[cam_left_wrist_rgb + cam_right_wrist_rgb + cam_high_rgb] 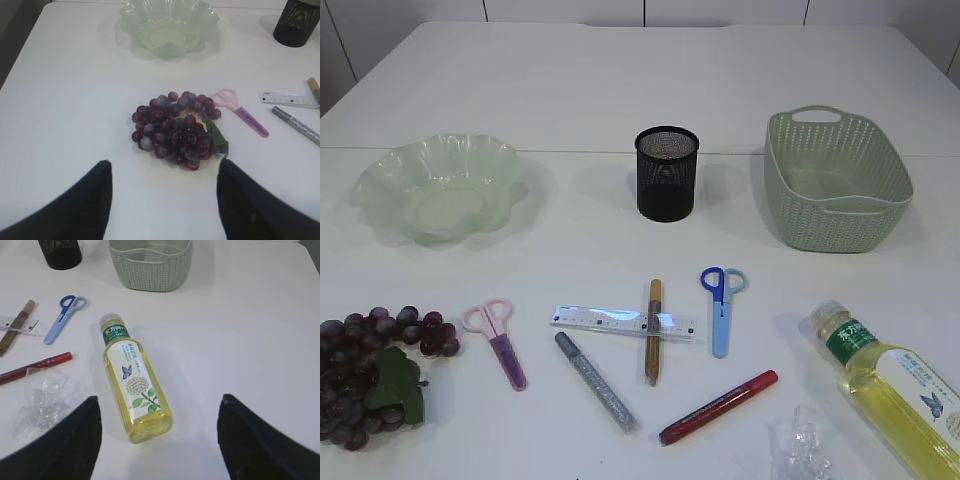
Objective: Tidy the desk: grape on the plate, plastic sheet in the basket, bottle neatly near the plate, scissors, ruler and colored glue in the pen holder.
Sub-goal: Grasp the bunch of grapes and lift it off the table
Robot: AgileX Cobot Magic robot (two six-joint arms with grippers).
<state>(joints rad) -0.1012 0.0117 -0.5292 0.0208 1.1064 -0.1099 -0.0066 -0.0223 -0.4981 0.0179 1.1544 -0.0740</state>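
Crumpled plastic sheet and lying bottle crowd the near right table edge

Glossy grape bunch lies ahead of the wide-open, empty left gripper; right gripper gapes empty over the bottle; wavy plate far left

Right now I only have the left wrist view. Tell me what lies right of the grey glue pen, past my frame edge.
Observer: A red glue pen, then a crumpled plastic sheet.
Operator: Report the bottle.
Observer: The bottle lies on its side, cap toward the basket.
Operator: Check the basket and the pen holder.
Observer: The basket looks empty; nothing sticks out of the pen holder.
Operator: Give me the right gripper.
Observer: The right gripper is open above the bottle's base, holding nothing.
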